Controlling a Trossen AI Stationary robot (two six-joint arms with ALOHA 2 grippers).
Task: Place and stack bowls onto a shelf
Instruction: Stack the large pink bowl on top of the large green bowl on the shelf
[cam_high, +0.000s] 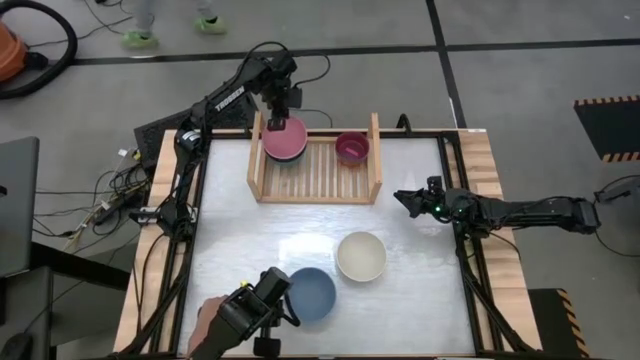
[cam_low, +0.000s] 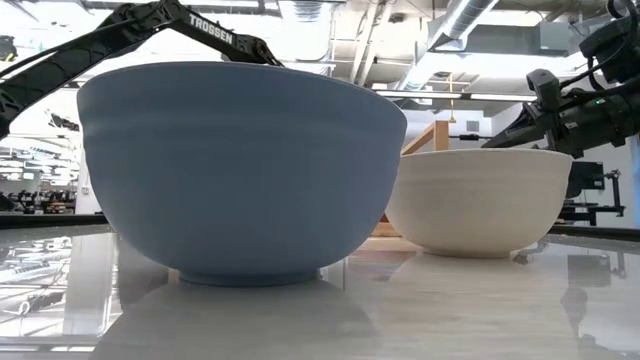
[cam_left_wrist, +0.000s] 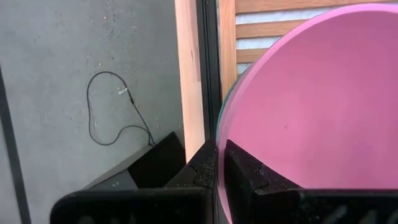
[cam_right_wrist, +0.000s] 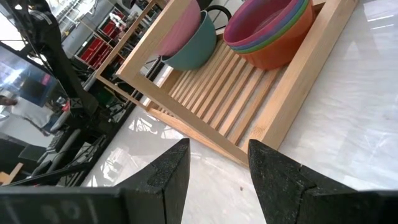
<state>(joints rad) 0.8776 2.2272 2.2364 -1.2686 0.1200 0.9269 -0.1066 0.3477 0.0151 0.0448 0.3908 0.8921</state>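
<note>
The wooden shelf (cam_high: 315, 190) stands at the table's far middle. At its left end a pink bowl (cam_high: 285, 140) sits tilted inside a teal bowl (cam_right_wrist: 194, 51), with my left gripper (cam_high: 280, 122) shut on the pink one from the far side. A stack of small bowls, magenta on top (cam_high: 352, 148), rests on the slats at the shelf's right end. A blue bowl (cam_high: 310, 293) and a cream-white bowl (cam_high: 361, 256) stand upright on the tabletop near the front. My right gripper (cam_high: 402, 197) waits open at the table's right, pointing toward the shelf. My left gripper pinches the pink bowl's far rim (cam_left_wrist: 221, 134), one finger (cam_left_wrist: 244, 169) inside the bowl and the other (cam_left_wrist: 202, 171) outside. The fingers come steeply from above, slanting from the far side. The pink bowl rests in the teal bowl, tilted.
A person's hand (cam_high: 205, 322) and a black device (cam_high: 255, 312) are at the table's near edge, beside the blue bowl. The shelf's middle slats (cam_high: 320, 165) are bare. White tabletop lies open between the shelf and the two loose bowls.
</note>
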